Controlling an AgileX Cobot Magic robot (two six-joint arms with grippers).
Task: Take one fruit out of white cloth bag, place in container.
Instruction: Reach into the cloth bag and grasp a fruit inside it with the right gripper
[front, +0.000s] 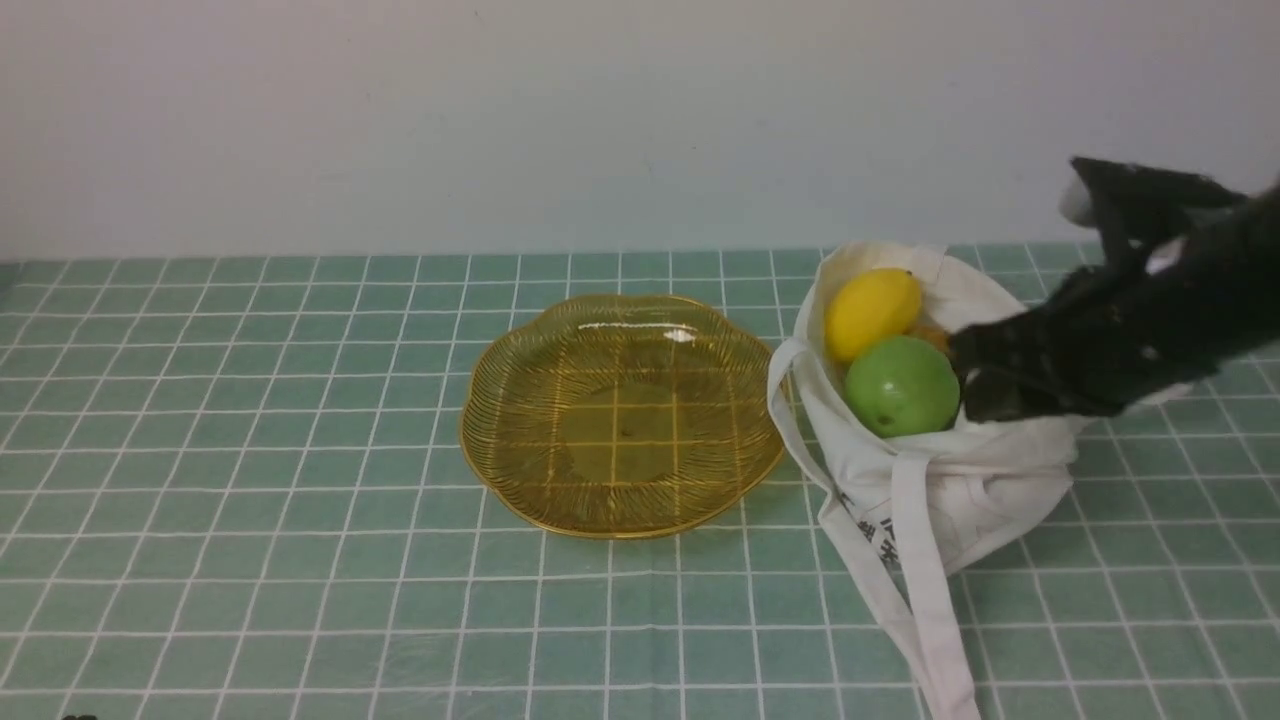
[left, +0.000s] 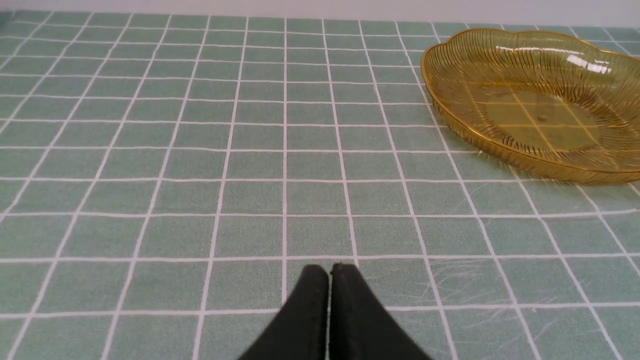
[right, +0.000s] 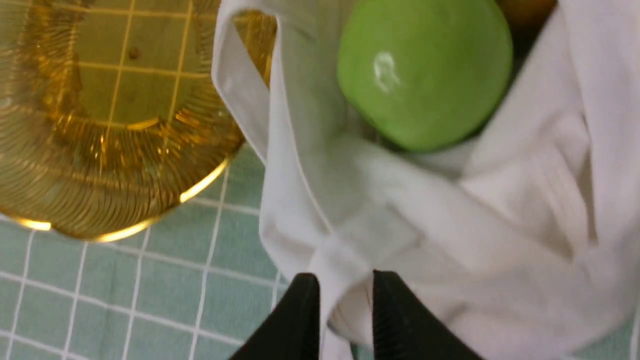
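My left gripper hangs low over the green checked tablecloth with its two black fingers pressed together on nothing. Ahead of it and out to both sides the cloth is bare. The shallow, round, amber-yellow translucent dish with ribs and a scalloped rim lies ahead of that gripper and off to its right, well apart from it. Nothing lies in the dish.

Just past the dish's right rim slumps the soft white cloth bag with dark printed characters. One of its long strap handles trails toward my side of the table. Its mouth gapes upward, and inside it the round, glossy green apple sits nearest my right gripper, just off its left side. The yellow oval lemon lies beyond the apple, touching it, and a sliver of a brown fruit peeps out behind them.

My right gripper hovers over the bag's rim, angled down. Its fingers stand a little apart, and white cloth shows in the narrow gap. I cannot tell whether they pinch it. The plain pale wall closes off the far edge of the table.
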